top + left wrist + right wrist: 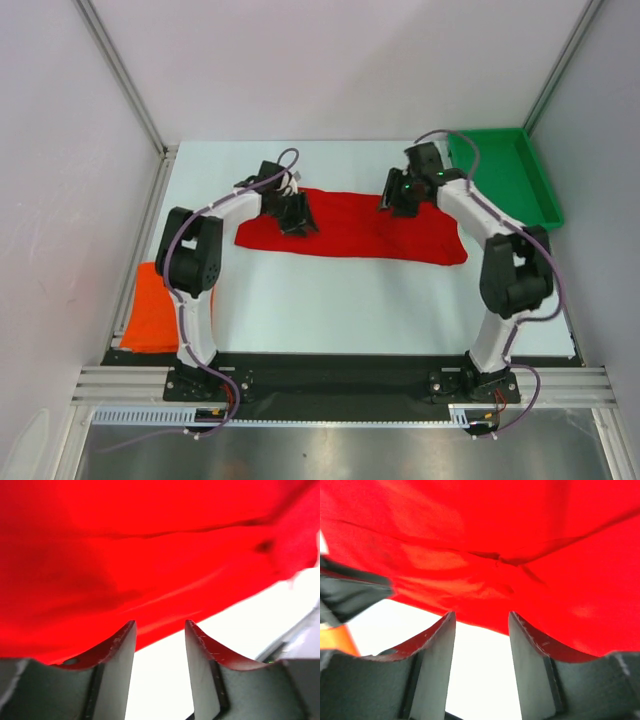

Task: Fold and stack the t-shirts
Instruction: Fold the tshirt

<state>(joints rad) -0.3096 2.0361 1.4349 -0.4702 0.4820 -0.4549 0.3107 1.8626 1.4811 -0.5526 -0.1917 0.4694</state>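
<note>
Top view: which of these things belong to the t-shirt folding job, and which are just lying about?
Part of the job:
- red t-shirt, spread mid-table
- orange t-shirt, folded at the left edge

Just lying about:
- green tray, far right corner

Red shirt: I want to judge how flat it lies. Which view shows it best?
Top external: the whole red shirt shows, spread as a long band across the table. Both wrist views show only a close patch of its cloth and one edge.
</note>
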